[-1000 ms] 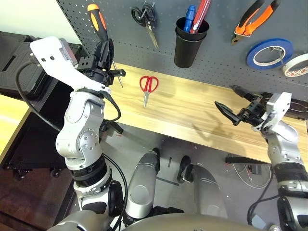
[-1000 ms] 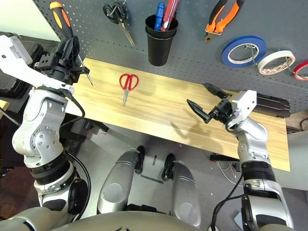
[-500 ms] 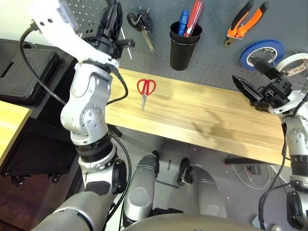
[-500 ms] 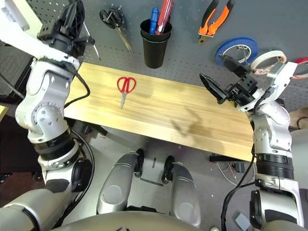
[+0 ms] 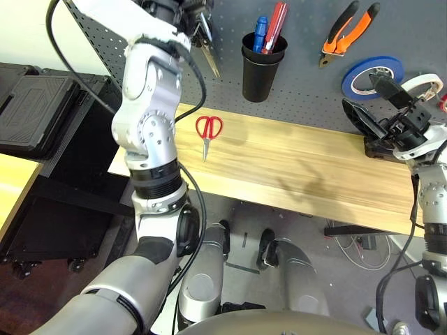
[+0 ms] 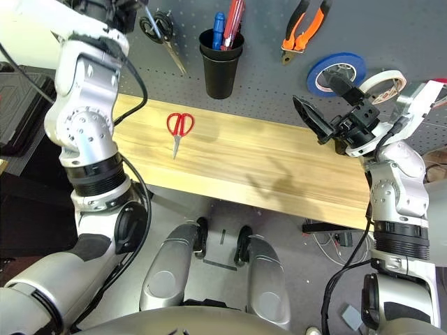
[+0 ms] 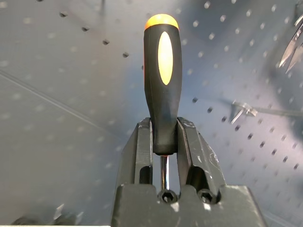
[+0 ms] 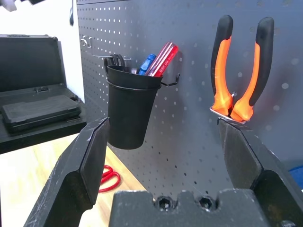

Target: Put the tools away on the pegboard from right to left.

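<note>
My left gripper is shut on the slim screwdriver, gripping the lower end of its black-and-orange handle, and is raised high against the pegboard above the black-handled scissors. The red-handled scissors lie on the wooden table. The orange-and-black pliers hang on a hook. The white tape roll hangs at the right. My right gripper is open and holds nothing, hovering in front of the tape rolls.
A black cup holding pens hangs between the black-handled scissors and the pliers. A blue tape roll hangs left of the white one. A bare metal hook sticks out near the screwdriver. A black case lies left of the table.
My left arm has lifted the screwdriver higher, to the top of the pegboard. The right gripper rose toward the tape rolls and stays open.
</note>
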Motion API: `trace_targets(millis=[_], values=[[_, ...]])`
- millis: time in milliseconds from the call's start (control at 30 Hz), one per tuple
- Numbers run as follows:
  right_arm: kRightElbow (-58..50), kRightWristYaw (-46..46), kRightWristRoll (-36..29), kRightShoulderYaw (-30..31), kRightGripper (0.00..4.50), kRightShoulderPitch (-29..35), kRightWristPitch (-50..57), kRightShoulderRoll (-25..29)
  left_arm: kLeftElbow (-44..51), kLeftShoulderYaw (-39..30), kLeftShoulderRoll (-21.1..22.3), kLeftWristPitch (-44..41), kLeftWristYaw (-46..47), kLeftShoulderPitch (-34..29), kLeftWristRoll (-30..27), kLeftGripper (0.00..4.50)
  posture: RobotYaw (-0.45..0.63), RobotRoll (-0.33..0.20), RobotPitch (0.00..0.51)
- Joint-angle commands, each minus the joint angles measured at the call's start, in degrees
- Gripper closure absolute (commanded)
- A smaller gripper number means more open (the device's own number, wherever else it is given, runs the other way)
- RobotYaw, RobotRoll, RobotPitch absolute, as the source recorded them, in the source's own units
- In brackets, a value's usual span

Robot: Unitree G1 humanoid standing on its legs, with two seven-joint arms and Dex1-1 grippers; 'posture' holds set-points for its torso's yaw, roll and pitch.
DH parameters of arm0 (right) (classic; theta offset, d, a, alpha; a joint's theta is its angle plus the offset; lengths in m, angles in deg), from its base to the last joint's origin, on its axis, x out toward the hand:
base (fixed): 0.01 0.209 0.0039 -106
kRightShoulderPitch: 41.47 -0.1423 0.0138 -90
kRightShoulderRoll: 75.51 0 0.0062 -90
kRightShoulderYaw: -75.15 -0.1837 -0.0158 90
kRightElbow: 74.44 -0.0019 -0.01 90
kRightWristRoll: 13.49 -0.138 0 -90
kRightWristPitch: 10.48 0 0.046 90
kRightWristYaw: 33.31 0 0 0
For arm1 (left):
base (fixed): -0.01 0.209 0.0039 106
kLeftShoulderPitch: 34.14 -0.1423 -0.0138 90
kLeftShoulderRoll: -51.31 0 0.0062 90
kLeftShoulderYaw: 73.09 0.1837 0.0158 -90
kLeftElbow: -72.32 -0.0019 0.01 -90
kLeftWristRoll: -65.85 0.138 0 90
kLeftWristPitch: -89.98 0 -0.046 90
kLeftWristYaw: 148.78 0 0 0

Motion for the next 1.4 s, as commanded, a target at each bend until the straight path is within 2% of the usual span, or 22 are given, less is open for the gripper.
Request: trace_targets(millis=[33, 467, 867, 1067, 1200, 1233, 1400], values=[[-0.5, -0.8, 1.1, 0.2, 0.0, -0.1, -0.7, -0.6, -6.4, 1.0, -2.1, 5.0, -0.1, 2.0, 0.7, 3.95, 0.16, 0.0, 0.217], [-2.6, -2.9, 2.3, 0.0, 0.0, 0.6, -0.5, -1.5, -26.8, 1.8, -4.1, 20.0, -3.9, 7.6, 2.1, 3.95, 0.12, 0.0, 0.212], [-4.3, -4.5, 2.9, 0.7, 0.0, 0.4, -0.3, -2.2, -39.7, 5.3, -2.3, 28.6, -8.1, 5.0, 9.2, 3.95, 0.11, 0.0, 0.211], [-4.6, -4.6, 2.8, 1.3, 0.0, 0.5, 0.1, -2.6, -39.7, 6.1, -1.8, 28.9, -8.3, 4.1, 10.8, 1.87, 0.12, 0.0, 0.215], [-4.3, -4.5, 2.8, 1.7, 0.0, 0.3, 0.1, -2.8, -36.4, 6.7, -1.1, 28.1, -8.2, 2.9, 11.8, 0.22, 0.14, 0.0, 0.217], [-4.2, -4.4, 2.7, 1.8, 0.0, 0.3, 0.1, -2.9, -34.6, 6.9, -0.8, 27.6, -8.1, 2.5, 12.0, 0.02, 0.14, 0.0, 0.218], [-4.1, -3.7, 2.5, 3.0, 0.0, 0.4, 1.0, -3.5, -21.0, 8.1, 1.4, 21.0, -7.0, 0.1, 11.9, 0.02, 0.16, 0.0, 0.226]])
